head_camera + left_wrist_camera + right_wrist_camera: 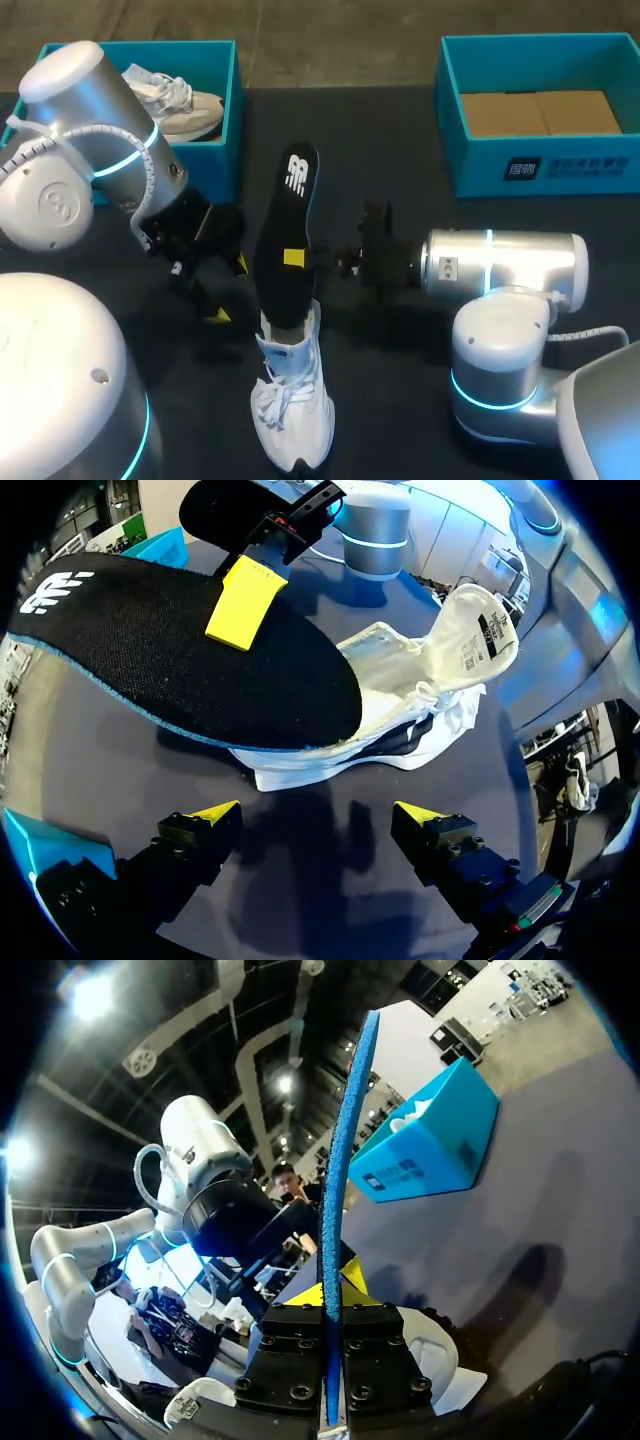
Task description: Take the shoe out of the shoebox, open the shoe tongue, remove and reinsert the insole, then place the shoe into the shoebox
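— How is the right arm lying?

— It comes in from the right, low and nearly level above the dark tabletop (400, 150), its wrist pointing toward the middle. The right fingers (293, 257) are closed on the black insole (292, 205) about halfway along. One yellow tip is flat on the top face, and the wrist view shows the blue edge pinched between both.

— And the insole itself?

— It is slanted. Its logo end is raised and points to the far side, and its other end meets the opening of the white shoe (292, 410). I cannot tell how far in it goes. The shoe rests on the tabletop in the near middle, toe toward the robot, with its tongue (482, 630) pulled back.

— The left arm?

— It comes in from the left, with its elbow high in front of the teal shoebox (228, 100) and its forearm angled down. The left fingers (215, 815) are spread wide and grip nothing. They hover just beside the shoe without touching it.

— Anything in the boxes?

— A second shoe (188, 108) lies in the shoebox at far left. The other box (540, 170), at far right, holds brown cardboard.
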